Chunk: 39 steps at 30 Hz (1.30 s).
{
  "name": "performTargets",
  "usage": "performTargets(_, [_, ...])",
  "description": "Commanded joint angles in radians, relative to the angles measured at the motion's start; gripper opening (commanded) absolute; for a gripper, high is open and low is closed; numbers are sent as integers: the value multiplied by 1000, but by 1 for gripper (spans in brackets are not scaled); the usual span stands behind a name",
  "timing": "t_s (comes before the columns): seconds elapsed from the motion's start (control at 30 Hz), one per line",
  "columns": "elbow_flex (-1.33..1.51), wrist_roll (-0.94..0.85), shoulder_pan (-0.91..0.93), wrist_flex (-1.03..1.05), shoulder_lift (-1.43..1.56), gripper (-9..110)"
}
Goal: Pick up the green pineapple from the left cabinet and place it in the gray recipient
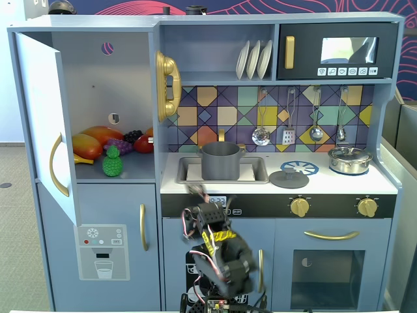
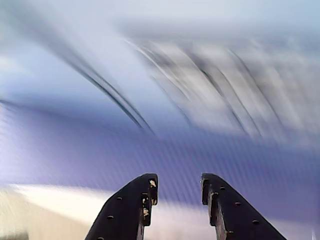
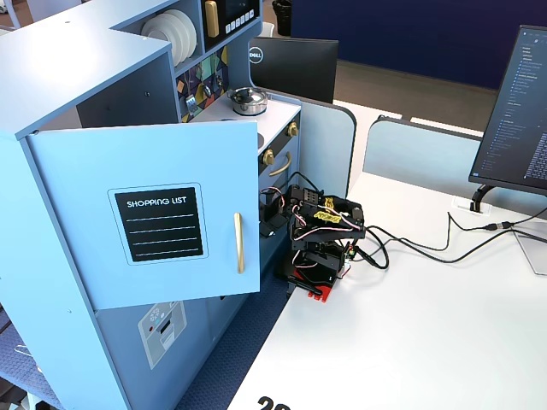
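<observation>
"SHOPPING LIST" label [image 3: 165, 224] on left cabinet [image 3: 145, 213]

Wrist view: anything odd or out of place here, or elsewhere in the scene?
The wrist view is smeared by motion blur; only the open, empty gripper reads clearly. Otherwise nothing stands out: the green pineapple stands upright on the left cabinet shelf, door open, and the gray recipient sits upright in the sink.

White plates [image 1: 254, 59] stand above a shiny lidded pot [image 1: 349, 159].
</observation>
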Motion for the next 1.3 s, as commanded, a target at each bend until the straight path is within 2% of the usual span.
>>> performTargets(0.0, [-193, -35, -233, -382, -147, 0])
performTargets(0.07, [-249, -92, -272, -520, -210, 0])
performTargets(0.2, [-353, -123, -295, -563, -276, 4])
performTargets(0.3, [-370, -121, -273, -624, -291, 13])
performTargets(0.4, [-351, -103, -282, -795, -308, 27])
performTargets(0.57, [-360, -140, -318, -905, -341, 36])
performTargets(0.97, [-434, -21, -279, -1089, -554, 48])
performTargets(1.27, [-468, -8, -256, -1163, -676, 47])
